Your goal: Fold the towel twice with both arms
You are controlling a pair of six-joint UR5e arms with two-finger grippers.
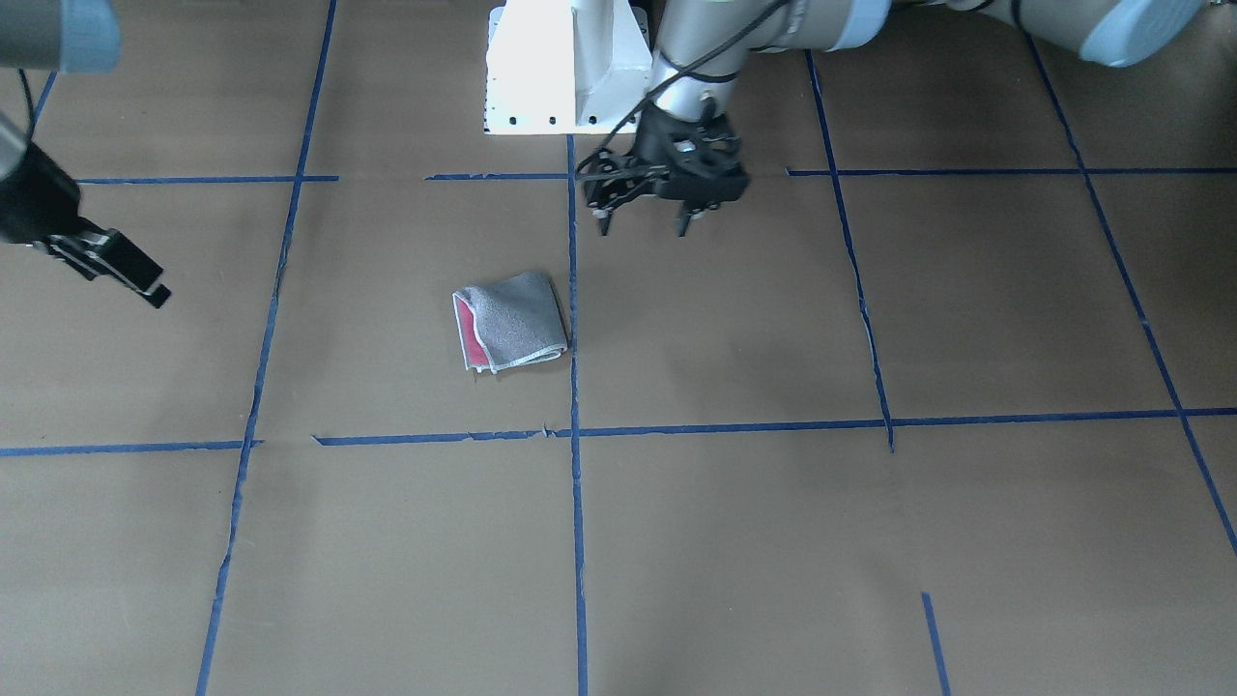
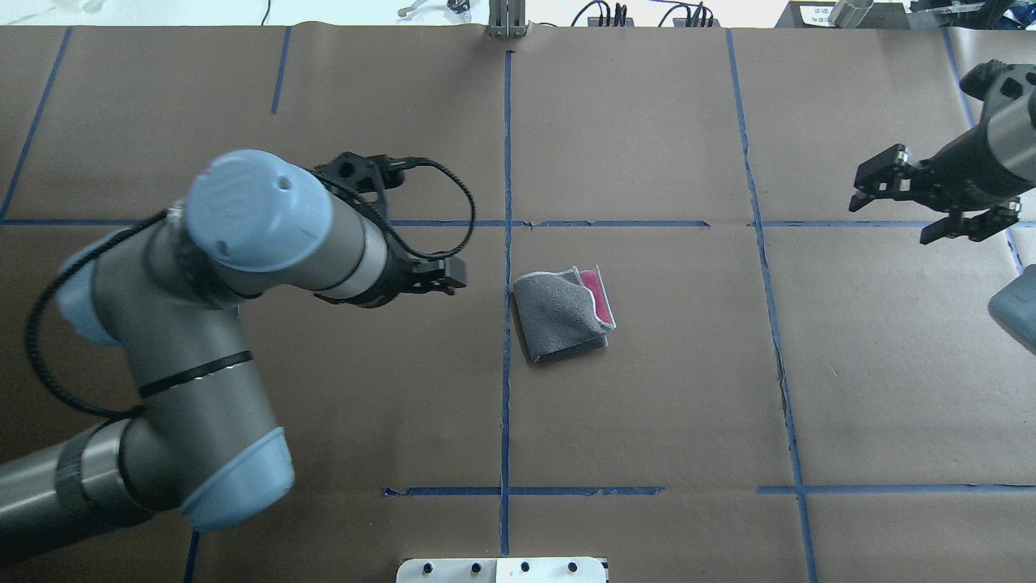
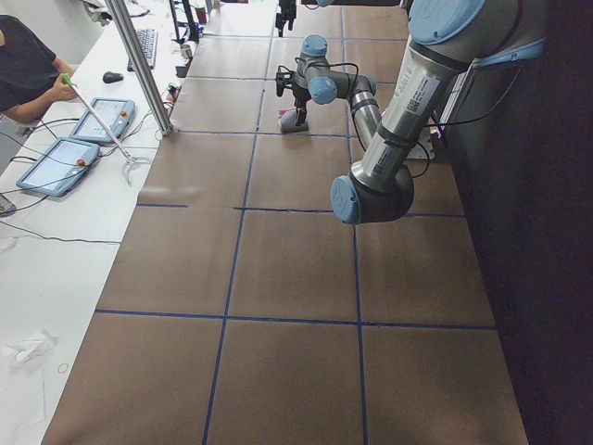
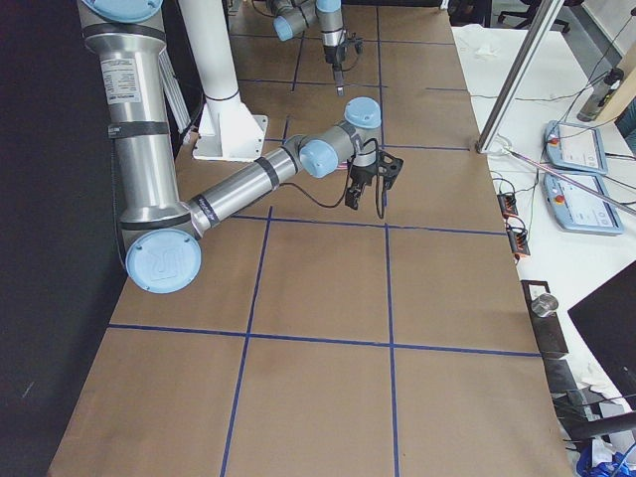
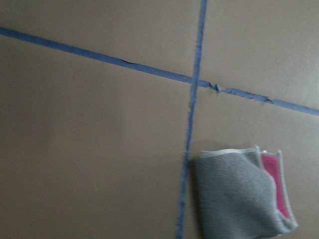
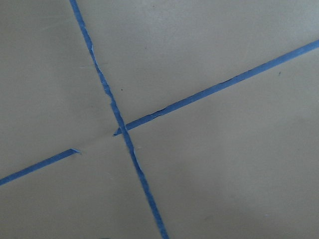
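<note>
**Folded towel lies free on the tabletop, both grippers spread and empty**

The tabletop [image 2: 664, 389] is covered in brown paper, marked off into squares by blue tape lines [image 2: 506, 421]. The left arm [image 2: 202, 324] fills the near corner of the overhead view, bent at the elbow and reaching towards the middle. The right arm [image 2: 1004, 138] comes in at the far right edge, well away from the centre. The white pedestal base [image 1: 565, 68] stands at the robot's side of the tabletop.

The towel [image 2: 562, 316] lies near the middle. One edge sits right along the centre tape line, on the robot's right of it. It is folded into a small, slightly rumpled packet. The grey face is outward, and a strip of pink with the whitish border shows along the edge farthest from the tape line. Nothing is touching it.

The left gripper [image 1: 645, 224] hangs near the towel on the robot's left of the centre line, apart from the cloth. Its fingers are spread and nothing is between them. The right gripper [image 2: 890, 220] is well apart from the towel, likewise spread wide and carrying nothing.
</note>
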